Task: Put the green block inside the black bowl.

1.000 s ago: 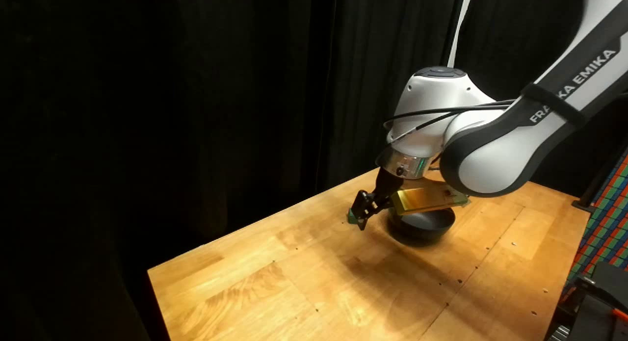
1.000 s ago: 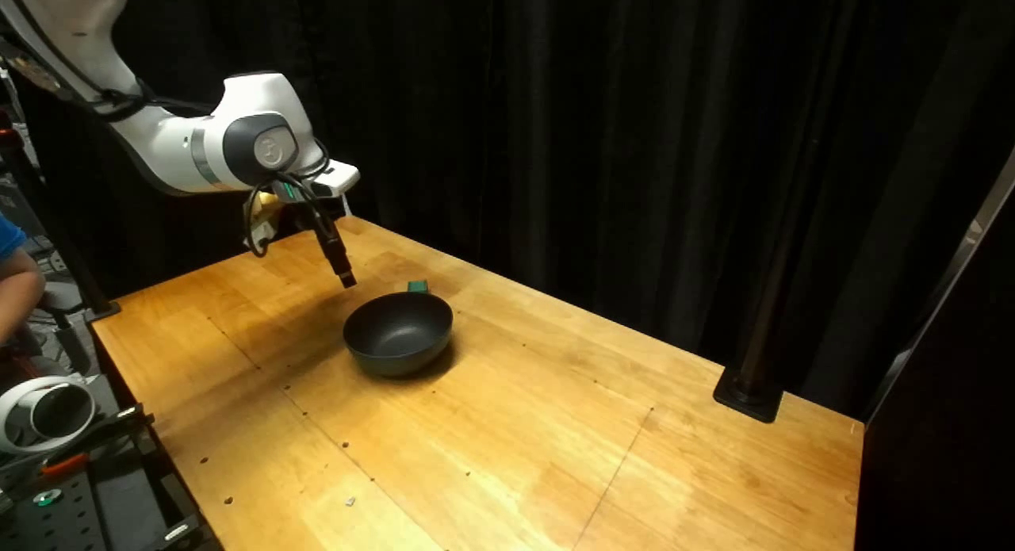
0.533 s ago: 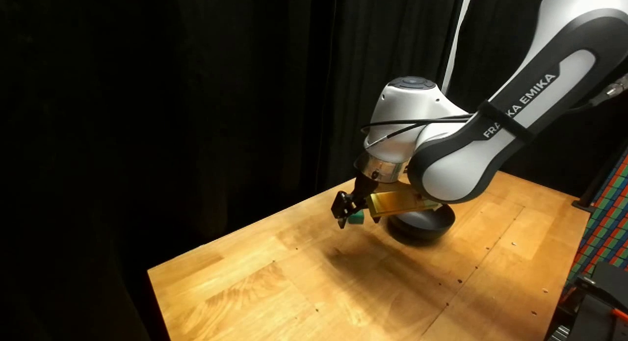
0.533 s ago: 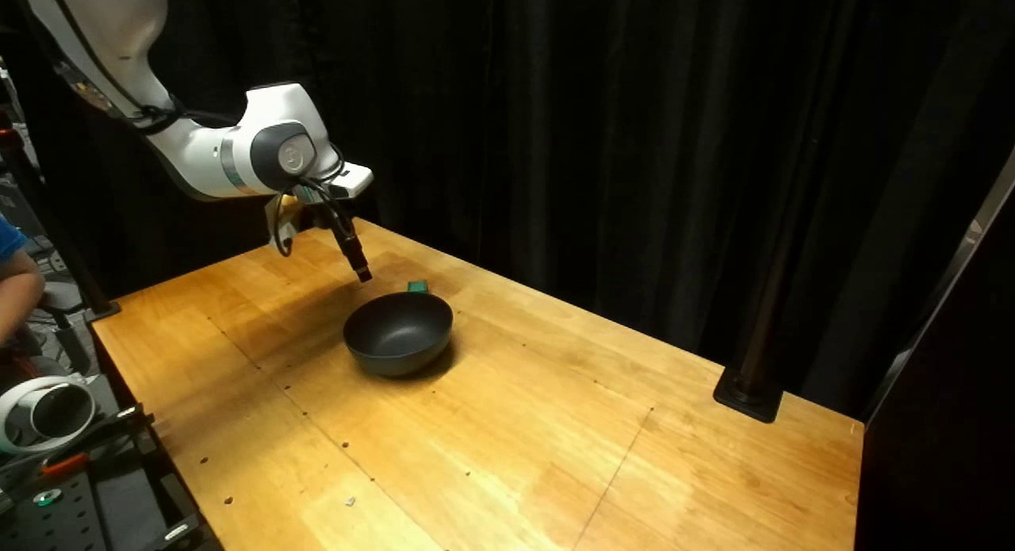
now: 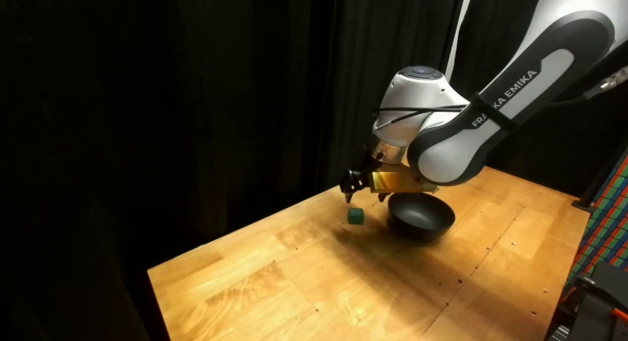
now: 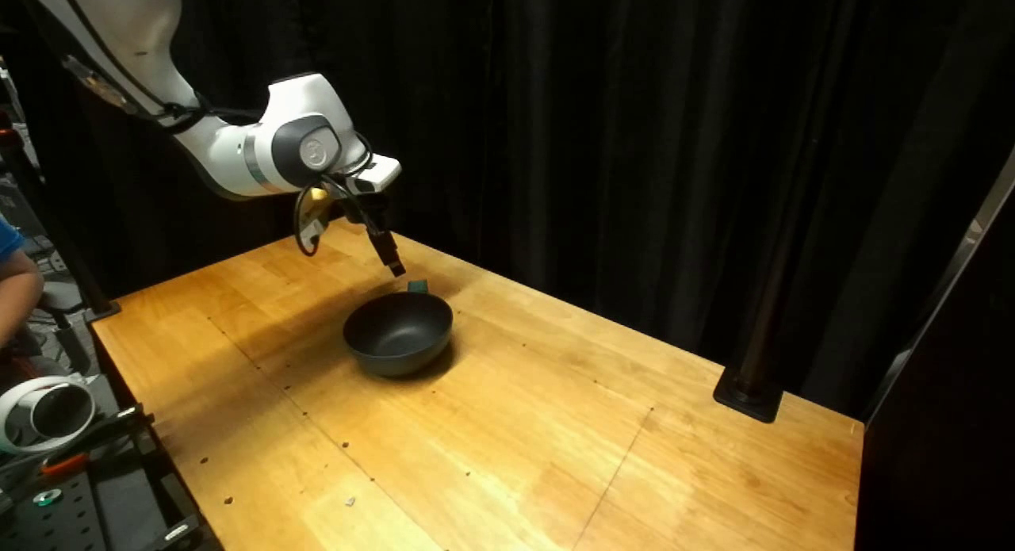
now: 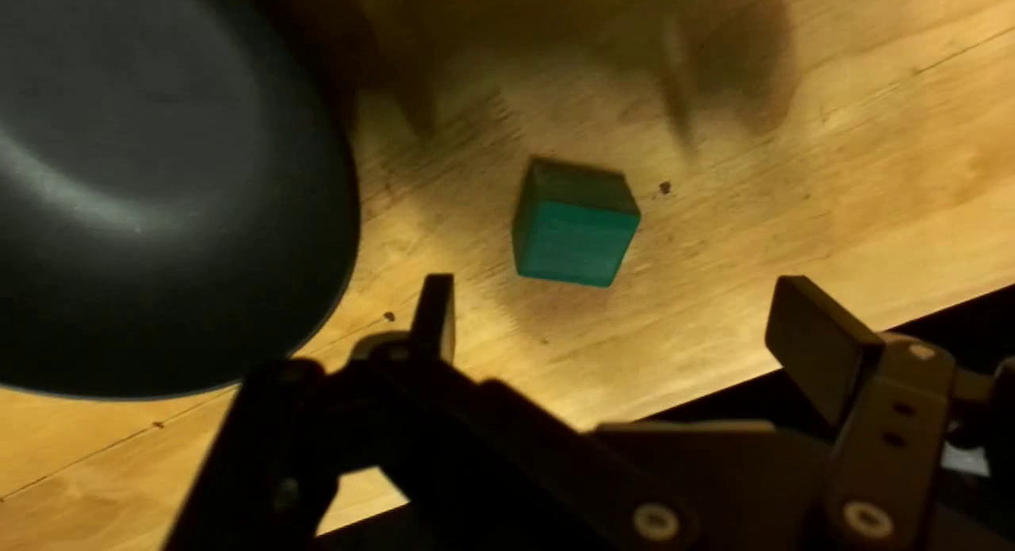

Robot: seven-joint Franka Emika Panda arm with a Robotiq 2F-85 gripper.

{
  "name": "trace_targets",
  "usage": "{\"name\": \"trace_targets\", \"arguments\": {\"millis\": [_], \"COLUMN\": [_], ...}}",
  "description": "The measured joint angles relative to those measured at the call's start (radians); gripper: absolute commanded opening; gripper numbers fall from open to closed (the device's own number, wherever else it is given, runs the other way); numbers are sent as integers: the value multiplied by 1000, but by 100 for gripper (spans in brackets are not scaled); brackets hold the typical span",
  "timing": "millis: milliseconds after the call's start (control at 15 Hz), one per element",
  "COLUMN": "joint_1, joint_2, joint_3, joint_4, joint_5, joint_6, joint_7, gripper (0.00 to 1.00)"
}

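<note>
Plainly, the green block (image 7: 576, 226) sits on the bench (image 5: 274, 292), outside the black bowl (image 7: 198, 258) but near it, with a strip of bare wood showing between the two in the wrist view. One face of the block shows teal there, and a small dark hole (image 7: 664, 188) pits the wood beside it. In an exterior view the block appears just beyond the bowl's rim, its lower edge hidden. The bowl stands upright, its inside in sight in both exterior views.

Above the bench hangs the end effector (image 7: 614, 305), its two fingers (image 7: 821, 337) spread wide and its grasp empty; in the wrist view the block lies ahead of the fingertips, in the span between them, and touches neither. Farther up, a gold-coloured part (image 5: 402, 181) juts from the wrist (image 5: 385, 150) of the white and dark-grey arm (image 5: 451, 157), whose lettering (image 5: 520, 86) a black band (image 5: 494, 114) partly covers.

Dark curtains (image 5: 171, 110) hang behind the bench. In an exterior view a black post (image 6: 753, 369) stands on a flat foot at the bench's edge, a small pale scrap (image 6: 350, 501) lies on the wood, and off to one side show a blue sleeve (image 6: 8, 238) and part of a person's bare arm (image 6: 17, 293). In an exterior view a red, green and blue patterned surface (image 5: 606, 213) shows past the bench's edge.
</note>
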Motion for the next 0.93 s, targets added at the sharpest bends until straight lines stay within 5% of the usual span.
{"name": "trace_targets", "arguments": {"millis": [933], "joint_1": [100], "joint_2": [147], "joint_3": [-92], "joint_4": [51], "joint_5": [21], "joint_6": [86], "joint_7": [112], "gripper": [100]}}
